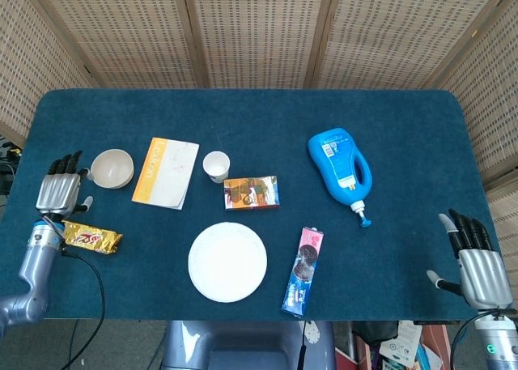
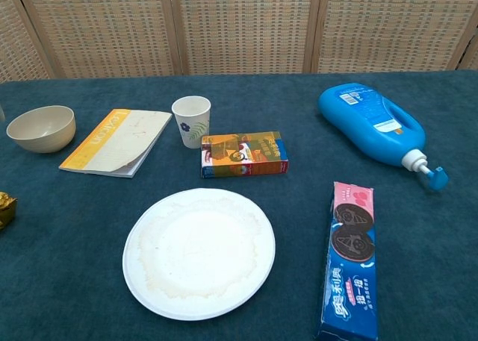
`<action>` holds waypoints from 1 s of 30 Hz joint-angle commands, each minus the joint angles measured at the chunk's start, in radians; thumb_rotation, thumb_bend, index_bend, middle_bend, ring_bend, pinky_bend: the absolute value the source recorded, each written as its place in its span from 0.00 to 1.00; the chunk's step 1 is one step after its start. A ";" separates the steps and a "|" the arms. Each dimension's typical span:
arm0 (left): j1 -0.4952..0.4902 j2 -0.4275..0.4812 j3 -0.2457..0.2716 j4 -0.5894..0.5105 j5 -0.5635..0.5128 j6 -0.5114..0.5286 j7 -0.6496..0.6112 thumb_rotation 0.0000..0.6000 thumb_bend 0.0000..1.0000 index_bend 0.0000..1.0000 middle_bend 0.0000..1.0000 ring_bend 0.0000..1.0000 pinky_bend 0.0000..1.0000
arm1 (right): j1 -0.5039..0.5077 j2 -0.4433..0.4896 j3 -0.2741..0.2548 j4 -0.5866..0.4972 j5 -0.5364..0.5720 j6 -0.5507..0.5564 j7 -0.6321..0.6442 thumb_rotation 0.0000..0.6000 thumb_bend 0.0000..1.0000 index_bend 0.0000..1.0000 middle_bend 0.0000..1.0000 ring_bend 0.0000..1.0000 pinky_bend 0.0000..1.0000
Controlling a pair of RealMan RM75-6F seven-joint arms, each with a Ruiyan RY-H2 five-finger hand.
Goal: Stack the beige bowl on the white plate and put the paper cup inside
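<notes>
The beige bowl (image 1: pixel 112 167) (image 2: pixel 42 128) stands upright at the table's left. Just left of it in the head view is my left hand (image 1: pixel 60 190), open, fingers straight, a small gap from the bowl's rim. The paper cup (image 1: pixel 216 166) (image 2: pixel 191 121) stands upright near the middle, right of a notebook. The white plate (image 1: pixel 227 261) (image 2: pixel 199 253) lies bare at the front centre. My right hand (image 1: pixel 476 262) hangs open off the table's front right corner, holding nothing. Only a tip of my left hand shows in the chest view.
An orange and white notebook (image 1: pixel 166 172) lies between bowl and cup. A snack box (image 1: pixel 252 192) sits above the plate, a blue cookie pack (image 1: pixel 303 270) to its right. A blue detergent bottle (image 1: pixel 340 167) lies at right. A gold wrapper (image 1: pixel 91 237) lies below my left hand.
</notes>
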 commanded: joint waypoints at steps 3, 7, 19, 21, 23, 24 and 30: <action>-0.033 -0.030 -0.002 0.048 -0.031 -0.037 0.019 1.00 0.31 0.38 0.00 0.00 0.08 | 0.001 0.000 0.003 0.006 0.009 -0.005 0.006 1.00 0.14 0.00 0.00 0.00 0.00; -0.053 -0.049 -0.002 0.071 -0.047 -0.057 0.026 1.00 0.32 0.39 0.00 0.00 0.08 | 0.003 0.000 0.007 0.010 0.019 -0.012 0.012 1.00 0.14 0.00 0.00 0.00 0.00; -0.095 -0.115 0.014 0.153 -0.065 -0.092 0.045 1.00 0.36 0.41 0.00 0.00 0.08 | 0.004 0.000 0.015 0.023 0.036 -0.017 0.031 1.00 0.14 0.00 0.00 0.00 0.00; -0.101 -0.127 0.013 0.173 -0.073 -0.100 0.045 1.00 0.36 0.42 0.00 0.00 0.08 | 0.003 0.001 0.015 0.025 0.037 -0.016 0.034 1.00 0.14 0.00 0.00 0.00 0.00; -0.108 -0.138 0.013 0.192 -0.079 -0.109 0.047 1.00 0.37 0.42 0.00 0.00 0.09 | 0.003 0.001 0.016 0.025 0.037 -0.016 0.037 1.00 0.14 0.00 0.00 0.00 0.00; -0.110 -0.142 0.013 0.198 -0.081 -0.111 0.047 1.00 0.37 0.43 0.00 0.00 0.09 | 0.003 0.002 0.016 0.026 0.038 -0.015 0.037 1.00 0.14 0.00 0.00 0.00 0.00; -0.121 -0.168 0.014 0.232 -0.080 -0.114 0.045 1.00 0.42 0.52 0.00 0.00 0.10 | 0.002 0.003 0.017 0.027 0.039 -0.014 0.046 1.00 0.14 0.00 0.00 0.00 0.00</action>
